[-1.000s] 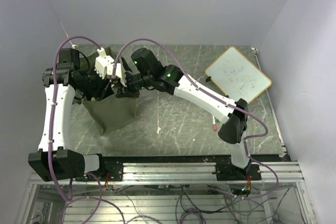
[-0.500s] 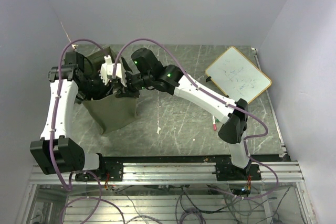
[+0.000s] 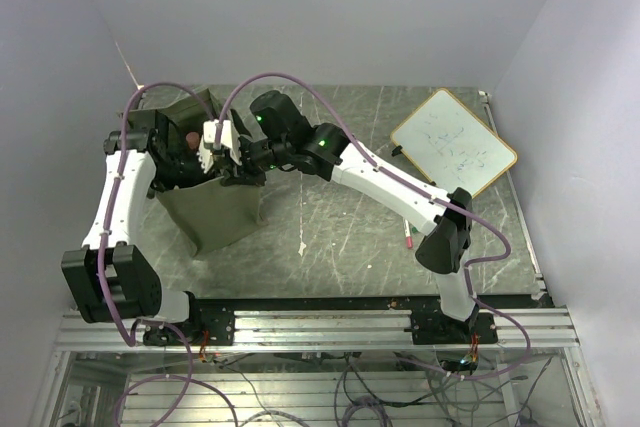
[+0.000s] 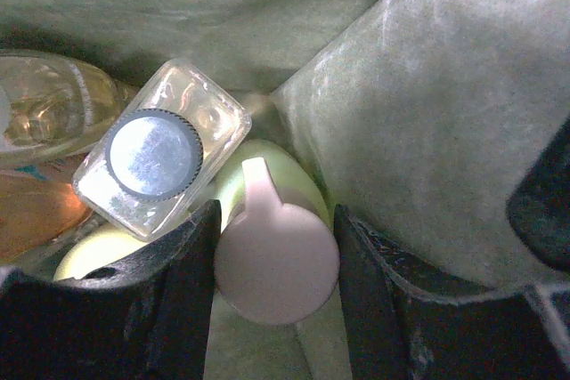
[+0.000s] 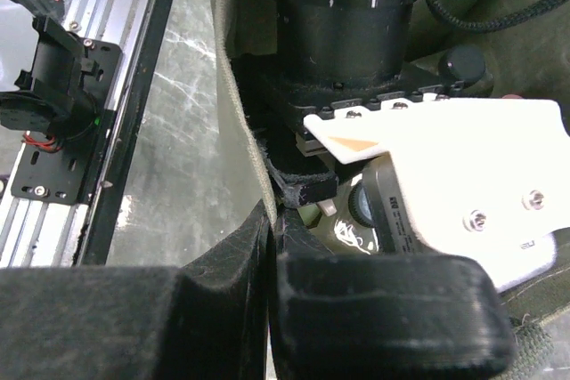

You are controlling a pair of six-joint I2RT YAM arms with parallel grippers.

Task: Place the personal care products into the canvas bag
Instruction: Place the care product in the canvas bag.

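Grey-green marbled table (image 3: 340, 217), lavender walls, whiteboard (image 3: 453, 142) far right, red marker pen (image 3: 407, 238) near it. None of these matter for the task.

Canvas bag (image 3: 215, 217) stands upright on the left of the table, with both arms at its mouth.

Right gripper (image 5: 270, 220): fingers are clamped on the bag's rim with the fabric edge pinched between them. I read this as holding the mouth open and bracing the bag so the other arm can get in.

Left gripper (image 4: 276, 215): down inside the bag. Its fingers lie against both sides of the beige cap of a pale yellow-green bottle (image 4: 276, 273), so I read it as gripping that bottle, not released. The bottle is upright in the corner, right against the bag's side wall, which is probably the only free slot left.

Bag contents, from the left wrist view:
- clear square bottle (image 4: 160, 157), dark ribbed cap, tilted, touching the held bottle
- amber bottle (image 4: 44, 104), lying at the far left
- orange bottle (image 4: 31, 211), below the amber one
- second yellow-green bottle (image 4: 93, 251), partly hidden behind the left finger

That's five bottles visible in the bag. I can't see a sixth, and no bottles show on the table.

Judgement: the task is near done. Next is to free the rim, then let go of the bottle and lift out. The risk is a finger snagging the tilted clear bottle or the fabric on the way up.
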